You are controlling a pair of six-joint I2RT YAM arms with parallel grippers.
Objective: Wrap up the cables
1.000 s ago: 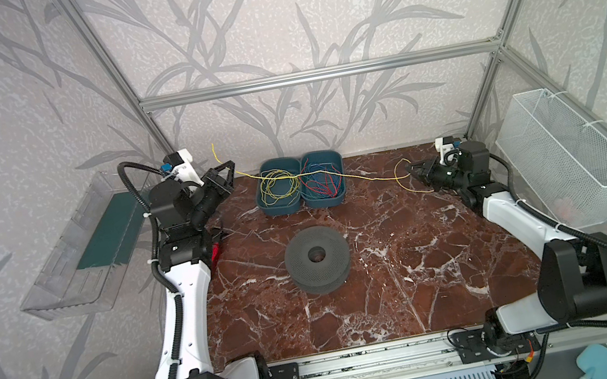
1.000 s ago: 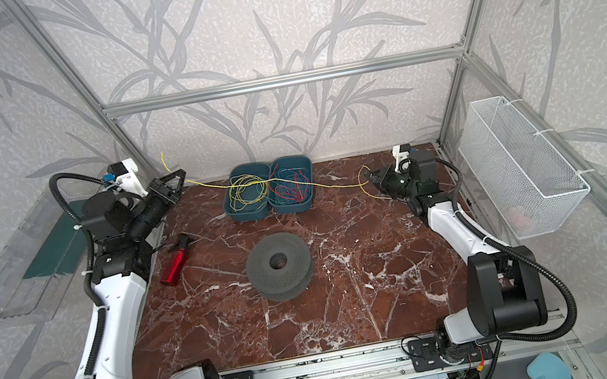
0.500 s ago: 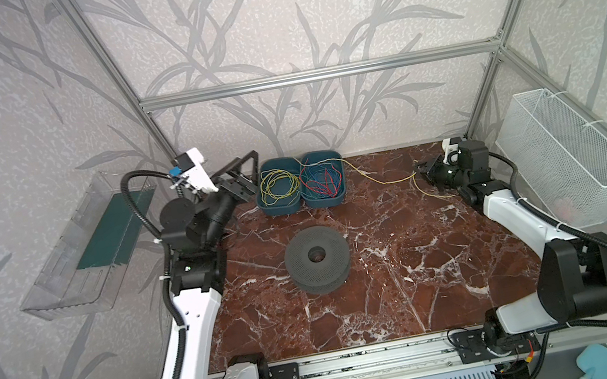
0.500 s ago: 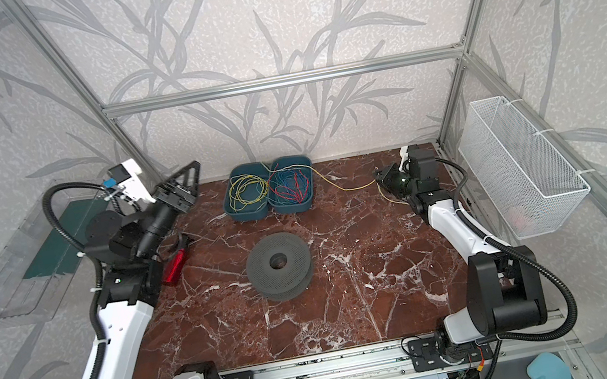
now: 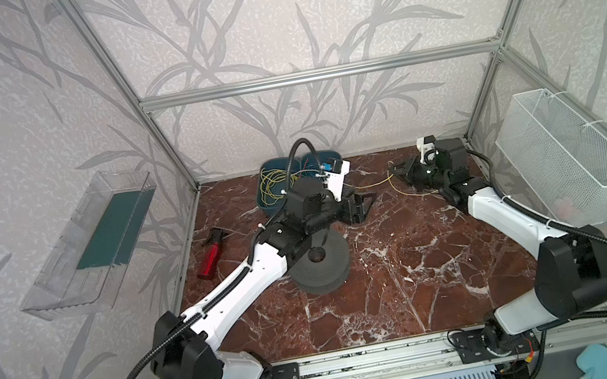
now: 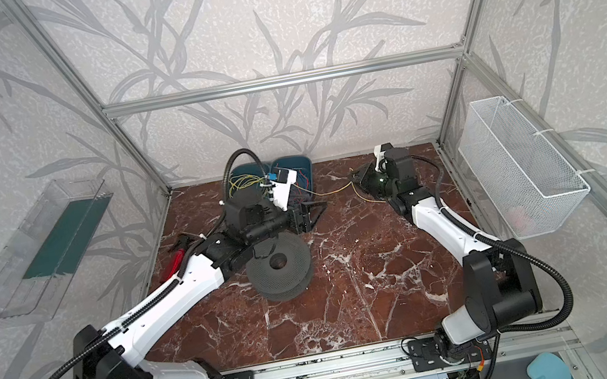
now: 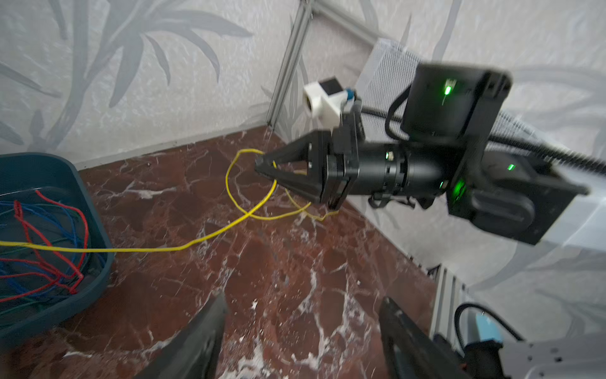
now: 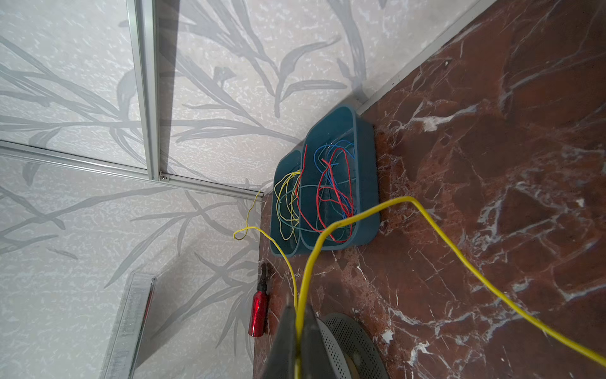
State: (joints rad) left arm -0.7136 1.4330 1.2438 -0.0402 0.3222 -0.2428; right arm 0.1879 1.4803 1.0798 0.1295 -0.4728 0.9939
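The right gripper [image 7: 262, 164] is clamped shut on a yellow cable [image 7: 196, 241], pinching it beside a loose loop. This probably anchors that end while the rest is gathered. From there the cable trails low across the marble table [image 7: 295, 262] and over the rim of a teal bin [image 7: 91, 288] holding red and blue wires. The left gripper [image 7: 301, 331] hangs with its fingers spread, holding nothing, and faces the cable's slack stretch. In a top view, a dark perforated spool [image 5: 333, 273] sits under the left wrist. The back wall stands clear of the right gripper, and bare tabletop lies toward the front.
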